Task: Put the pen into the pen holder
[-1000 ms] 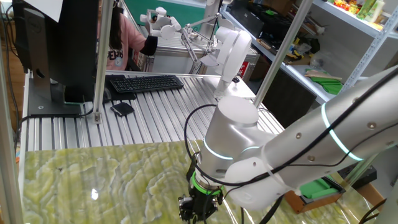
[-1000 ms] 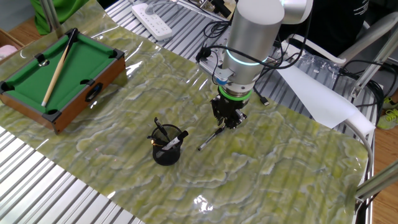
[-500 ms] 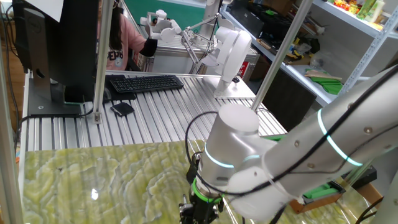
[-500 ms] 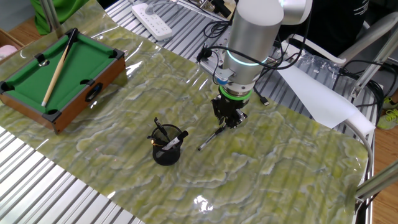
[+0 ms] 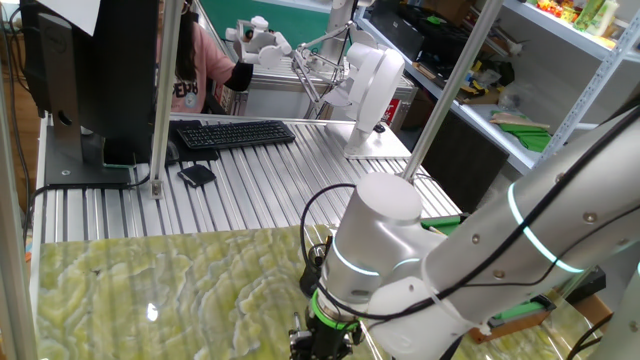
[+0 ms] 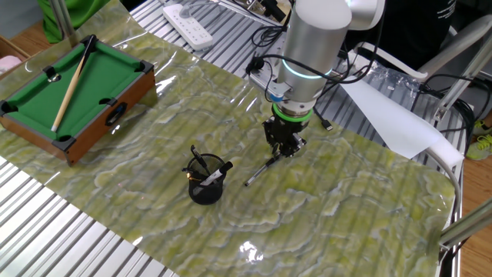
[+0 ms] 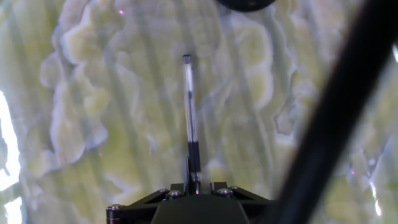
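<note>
A slim dark pen [image 6: 259, 172] lies under my gripper [image 6: 281, 151] on the green marbled mat, its lighter tip pointing at the pen holder [image 6: 206, 188]. The holder is a small black mesh cup with dark pens sticking out, standing left of the gripper and a short gap beyond the pen's tip. In the hand view the pen [image 7: 189, 106] runs straight up from between the jaws of the gripper [image 7: 194, 185], which is slightly open around its near end. The holder's dark base [image 7: 245, 4] shows at the top edge. In one fixed view only the gripper [image 5: 320, 345] shows, at the bottom edge.
A wooden toy pool table [image 6: 115, 100] with a tan cue [image 6: 71, 81] stands at the far left of the mat. A white power strip [image 6: 188, 15] and a white sheet [image 6: 392, 115] lie behind the arm. A black keyboard [image 5: 233, 133] sits on the ribbed metal table.
The arm has shifted slightly, and the gripper has edged a little to the right. The pen stays on the mat in much the same place.
</note>
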`<action>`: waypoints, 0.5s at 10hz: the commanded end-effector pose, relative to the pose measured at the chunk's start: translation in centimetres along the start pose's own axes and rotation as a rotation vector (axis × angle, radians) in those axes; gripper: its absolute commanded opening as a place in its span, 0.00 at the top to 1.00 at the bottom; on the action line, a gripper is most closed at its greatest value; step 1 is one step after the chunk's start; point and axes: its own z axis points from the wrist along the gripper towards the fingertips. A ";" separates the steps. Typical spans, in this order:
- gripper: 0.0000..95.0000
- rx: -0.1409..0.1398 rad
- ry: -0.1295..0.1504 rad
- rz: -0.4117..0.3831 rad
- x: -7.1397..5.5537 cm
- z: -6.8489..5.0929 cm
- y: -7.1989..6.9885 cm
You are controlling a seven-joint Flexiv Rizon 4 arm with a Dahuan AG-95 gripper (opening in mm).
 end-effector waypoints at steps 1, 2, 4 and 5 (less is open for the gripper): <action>0.80 -0.005 -0.003 0.001 -0.1 0.1 0.0; 1.00 -0.007 -0.002 0.001 -0.1 0.1 0.0; 1.00 -0.009 -0.002 0.002 -0.1 0.1 0.0; 1.00 -0.009 -0.002 0.002 -0.1 0.1 0.0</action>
